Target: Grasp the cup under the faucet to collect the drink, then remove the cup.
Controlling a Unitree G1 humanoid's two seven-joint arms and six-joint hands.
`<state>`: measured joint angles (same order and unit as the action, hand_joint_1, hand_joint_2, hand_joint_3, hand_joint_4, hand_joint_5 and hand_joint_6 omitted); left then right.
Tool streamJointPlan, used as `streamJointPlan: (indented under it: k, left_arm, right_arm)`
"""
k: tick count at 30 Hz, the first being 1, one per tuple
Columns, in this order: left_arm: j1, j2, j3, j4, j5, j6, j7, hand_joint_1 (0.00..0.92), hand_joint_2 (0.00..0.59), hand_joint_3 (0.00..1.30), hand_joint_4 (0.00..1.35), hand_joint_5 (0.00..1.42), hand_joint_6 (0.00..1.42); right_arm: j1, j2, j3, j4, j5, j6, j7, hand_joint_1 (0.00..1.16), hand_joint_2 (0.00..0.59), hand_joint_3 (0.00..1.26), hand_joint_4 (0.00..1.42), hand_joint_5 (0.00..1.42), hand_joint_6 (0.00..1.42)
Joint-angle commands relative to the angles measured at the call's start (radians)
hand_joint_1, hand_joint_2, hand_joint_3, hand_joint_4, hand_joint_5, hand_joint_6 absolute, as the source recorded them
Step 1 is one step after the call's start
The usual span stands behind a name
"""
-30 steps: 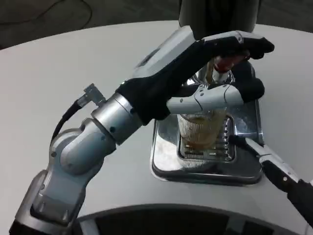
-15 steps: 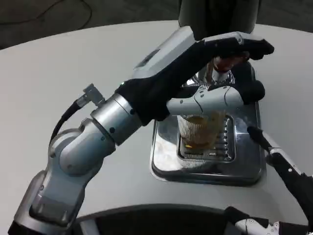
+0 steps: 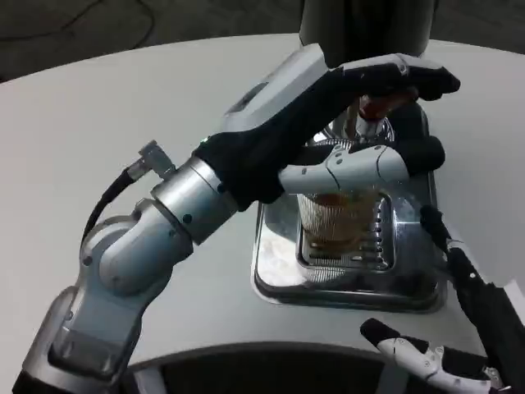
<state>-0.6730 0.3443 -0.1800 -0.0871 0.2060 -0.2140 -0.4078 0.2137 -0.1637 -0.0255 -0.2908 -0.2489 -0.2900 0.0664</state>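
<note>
The left hand (image 3: 361,123) is at the tap handle above the upright cup (image 3: 336,217) on the drip tray (image 3: 275,271) beneath the faucet (image 3: 373,107), far side of the desk (image 3: 107,115); the open right hand (image 3: 459,328) waits near right

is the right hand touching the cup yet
Apart. In the head view the right hand sits at the lower right, with bare drip tray showing between its fingertip and the cup.
</note>
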Motion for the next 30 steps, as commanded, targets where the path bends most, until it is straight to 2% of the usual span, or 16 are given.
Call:
streamJointPlan:
  k: [1, 9, 13, 17, 24, 30]
  left_arm:
    - [0.025, 0.015, -0.025, -0.006, 0.02, -0.015, -0.023, 0.0, 0.091, 0.34, 0.31, 0.3, 0.18]
    - [0.022, 0.019, -0.022, 0.002, 0.018, -0.02, -0.021, 0.0, 0.091, 0.34, 0.31, 0.3, 0.18]
    - [0.02, 0.018, -0.021, 0.006, 0.017, -0.021, -0.02, 0.0, 0.091, 0.34, 0.31, 0.3, 0.18]
    - [0.019, 0.018, -0.021, 0.009, 0.019, -0.021, -0.018, 0.0, 0.091, 0.34, 0.31, 0.3, 0.18]
    - [0.016, 0.021, -0.021, 0.015, 0.022, -0.023, -0.013, 0.0, 0.091, 0.34, 0.31, 0.31, 0.18]
    - [0.012, 0.021, -0.023, 0.019, 0.026, -0.025, -0.011, 0.0, 0.091, 0.34, 0.31, 0.31, 0.18]
  right_arm:
    - [-0.068, 0.029, 0.015, 0.079, -0.014, -0.014, -0.058, 0.84, 0.196, 0.03, 0.02, 0.0, 0.08]
    - [-0.165, 0.065, 0.042, 0.155, -0.037, -0.018, -0.138, 0.84, 0.195, 0.02, 0.01, 0.0, 0.08]
    - [-0.219, 0.107, 0.061, 0.227, -0.04, -0.03, -0.19, 0.84, 0.19, 0.01, 0.01, 0.0, 0.09]
    - [-0.269, 0.131, 0.073, 0.297, -0.044, -0.049, -0.226, 0.84, 0.187, 0.01, 0.01, 0.01, 0.09]
    - [-0.368, 0.146, 0.086, 0.407, -0.052, -0.071, -0.276, 0.85, 0.186, 0.0, 0.01, 0.01, 0.1]
    - [-0.435, 0.151, 0.088, 0.464, -0.06, -0.081, -0.306, 0.84, 0.192, 0.0, 0.0, 0.01, 0.1]
